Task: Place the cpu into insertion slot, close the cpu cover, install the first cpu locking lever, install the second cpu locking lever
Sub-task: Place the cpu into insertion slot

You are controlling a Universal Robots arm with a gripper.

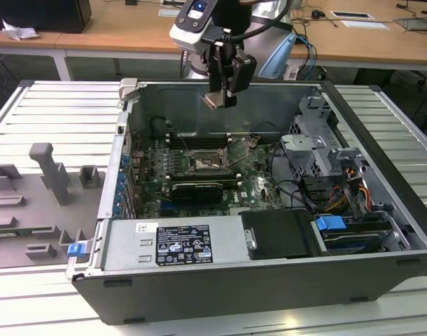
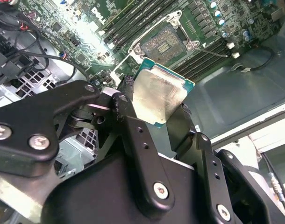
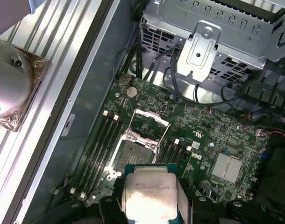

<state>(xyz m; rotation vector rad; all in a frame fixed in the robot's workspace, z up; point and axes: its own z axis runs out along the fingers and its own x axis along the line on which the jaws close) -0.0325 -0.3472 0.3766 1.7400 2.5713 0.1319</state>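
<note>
The arm (image 1: 231,28) hangs over the open computer case (image 1: 381,140) on the counter (image 1: 59,105), jaws clamped on the cpu (image 1: 212,101), well above the insertion slot (image 1: 203,165). The first wrist view shows the cpu cover (image 3: 150,122) swung open beside the bare slot; the exterior view shows grey fixtures (image 1: 52,175) outside the case.

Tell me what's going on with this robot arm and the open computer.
The arm's gripper is shut on the cpu, holding it in the air above the motherboard inside the open computer case. The insertion slot on the board is uncovered and empty, so the chip is not yet seated.
</note>
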